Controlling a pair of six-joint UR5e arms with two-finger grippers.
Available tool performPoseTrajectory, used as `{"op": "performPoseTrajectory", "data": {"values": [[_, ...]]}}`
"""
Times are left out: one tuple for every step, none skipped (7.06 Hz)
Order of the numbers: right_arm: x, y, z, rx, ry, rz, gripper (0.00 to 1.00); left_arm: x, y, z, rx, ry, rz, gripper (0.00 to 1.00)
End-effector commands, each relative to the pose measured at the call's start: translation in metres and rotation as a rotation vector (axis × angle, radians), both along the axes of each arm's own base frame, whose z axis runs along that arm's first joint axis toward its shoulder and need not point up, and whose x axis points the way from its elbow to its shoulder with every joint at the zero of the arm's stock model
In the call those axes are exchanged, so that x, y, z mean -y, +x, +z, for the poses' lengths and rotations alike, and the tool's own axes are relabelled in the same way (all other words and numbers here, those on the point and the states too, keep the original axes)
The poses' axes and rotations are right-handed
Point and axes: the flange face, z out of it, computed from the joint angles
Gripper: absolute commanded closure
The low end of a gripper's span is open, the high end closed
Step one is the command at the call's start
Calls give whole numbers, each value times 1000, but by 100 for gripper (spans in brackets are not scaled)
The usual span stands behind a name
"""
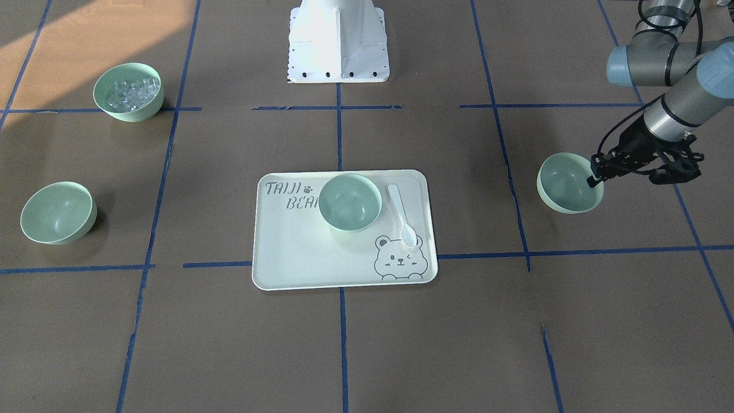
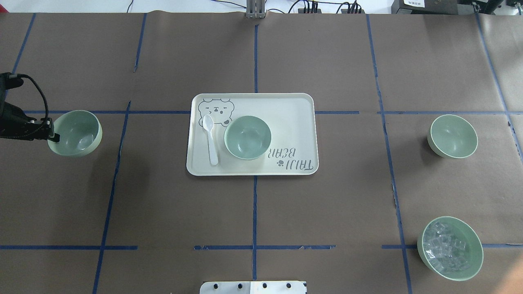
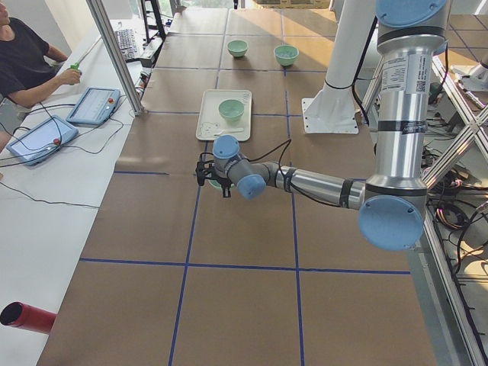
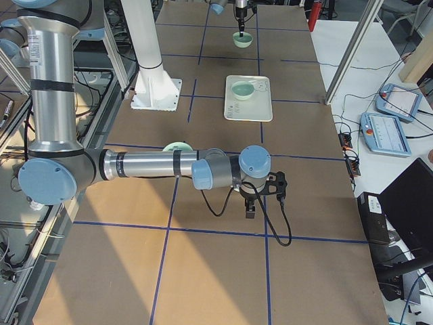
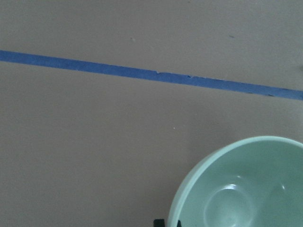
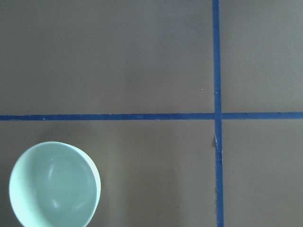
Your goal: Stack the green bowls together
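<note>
Looking from across the table, I see the left gripper [image 1: 593, 179] down at the first green bowl [image 1: 565, 184], well off the cream tray [image 1: 287, 258] on the robot's left side. Its fingers are drawn nearly together, with the bowl's rim pinched between them. The second green bowl [image 1: 350, 202] stands upright on the tray, just beside a white spoon [image 1: 401, 215]. The third green bowl [image 1: 57, 212] sits well off the tray on the robot's right. A bowl of clear cubes [image 1: 128, 92] is on that side too, nearer the robot's base than the tray is.

From overhead, the left gripper [image 2: 52, 134] meets the first green bowl [image 2: 77, 132] at the rim edge farthest from the tray [image 2: 294, 106]. The second green bowl [image 2: 247, 136] and third green bowl [image 2: 452, 135] stand apart from it.

From the left end, the left gripper [image 3: 206, 174] hangs low, on the camera's side of the tray [image 3: 210, 130].

From the right end, the right gripper [image 4: 250, 204] hangs over brown paper, well apart from the tray [image 4: 260, 112] — it is wide open and holds nothing.

The left wrist camera shows the first green bowl [image 5: 241, 189] low in the corner, with dark fingertips [image 5: 160, 222] at its rim.

The right wrist camera shows the third green bowl [image 6: 52, 187] upright near crossing blue tape [image 6: 218, 116].
</note>
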Motion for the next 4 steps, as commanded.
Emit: {"op": "performPoseTrajectory", "data": {"values": [[7, -69, -18, 6, -2, 35, 0, 22, 4, -86, 3, -90, -52, 100], [4, -91, -12, 10, 9, 42, 0, 38, 10, -118, -3, -125, -86, 100], [1, -111, -5, 25, 20, 43, 0, 49, 0, -138, -2, -131, -112, 100], [-3, -130, 4, 18, 36, 48, 0, 49, -3, -153, -8, -142, -128, 100]]}}
